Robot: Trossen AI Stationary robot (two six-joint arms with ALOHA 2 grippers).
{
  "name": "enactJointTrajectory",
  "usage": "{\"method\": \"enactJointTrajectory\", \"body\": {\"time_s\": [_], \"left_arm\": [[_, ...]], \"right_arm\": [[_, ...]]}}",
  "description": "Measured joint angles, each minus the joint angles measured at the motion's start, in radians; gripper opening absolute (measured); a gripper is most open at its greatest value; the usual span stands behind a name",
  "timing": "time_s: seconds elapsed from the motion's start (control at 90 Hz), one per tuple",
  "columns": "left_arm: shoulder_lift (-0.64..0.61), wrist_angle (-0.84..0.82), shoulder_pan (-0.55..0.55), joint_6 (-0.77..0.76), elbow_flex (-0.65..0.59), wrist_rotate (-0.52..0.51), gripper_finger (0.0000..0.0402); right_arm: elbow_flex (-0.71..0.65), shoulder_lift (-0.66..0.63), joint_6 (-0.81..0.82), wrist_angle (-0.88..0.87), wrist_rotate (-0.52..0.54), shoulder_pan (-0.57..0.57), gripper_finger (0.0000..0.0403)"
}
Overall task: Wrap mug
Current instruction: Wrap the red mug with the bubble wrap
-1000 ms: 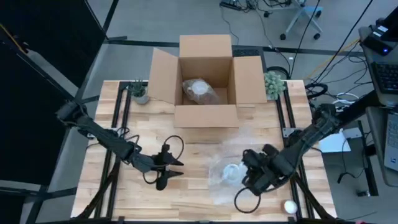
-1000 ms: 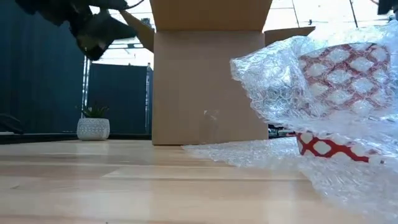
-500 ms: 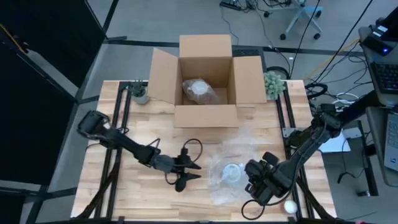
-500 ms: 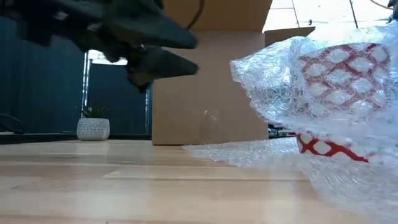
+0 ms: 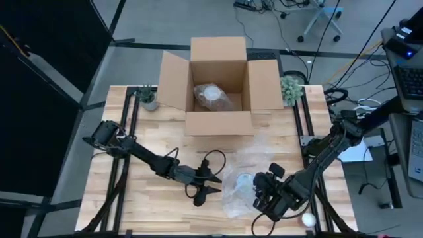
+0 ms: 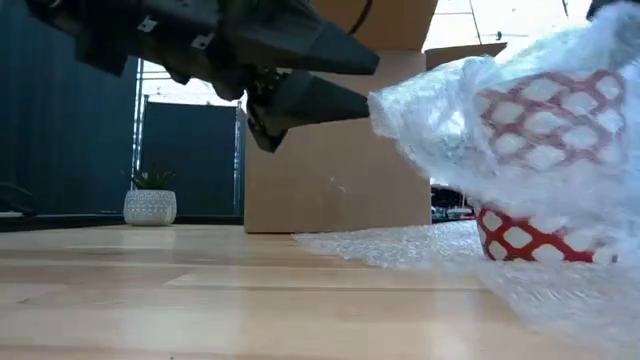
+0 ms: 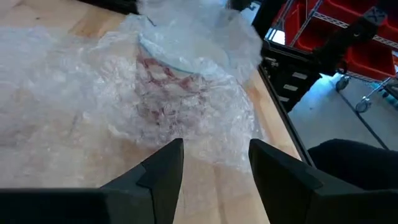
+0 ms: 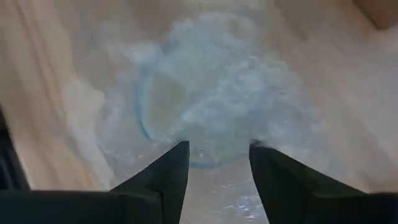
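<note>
Centrally, toward the counter's near right: mug (image 6: 540, 150), red-and-white lattice pattern, upright, partly draped in bubble wrap (image 5: 241, 188) that spreads flat across the wooden counter (image 5: 132, 211) around it. Left tool (image 5: 213, 183), fingers spread, just beside the wrap's left edge, tips level with the mug's upper wall in the low view; nothing between them. Right tool (image 5: 259, 192), fingers spread, hovering at the mug's right side, the covered rim showing between them in its wrist view. Cardboard box (image 5: 219, 86), flaps open, at the counter's far middle, holding a wrapped bundle (image 5: 211, 96). Small potted plant (image 5: 148, 98) beside the box's left flap; second plant (image 5: 291, 88) beside the right flap. White round object (image 5: 308, 219) at the near right edge.
</note>
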Motion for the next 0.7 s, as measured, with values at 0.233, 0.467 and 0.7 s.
{"method": "enactJointTrajectory", "body": {"time_s": [0.233,0.467,0.7], "left_arm": [[0.0,0.0,0.005,-0.001,0.014,0.0,0.0171],[0.0,-0.002,0.014,0.054,0.068,0.0,0.0171],[0.019,-0.088,0.038,0.12,0.158,-0.001,0.0171]], "right_arm": [[0.0,0.001,-0.018,0.02,0.054,-0.047,0.0155],[0.0,0.067,-0.069,0.032,0.047,-0.103,0.0155],[0.004,0.14,-0.069,0.042,0.009,-0.122,0.0155]]}}
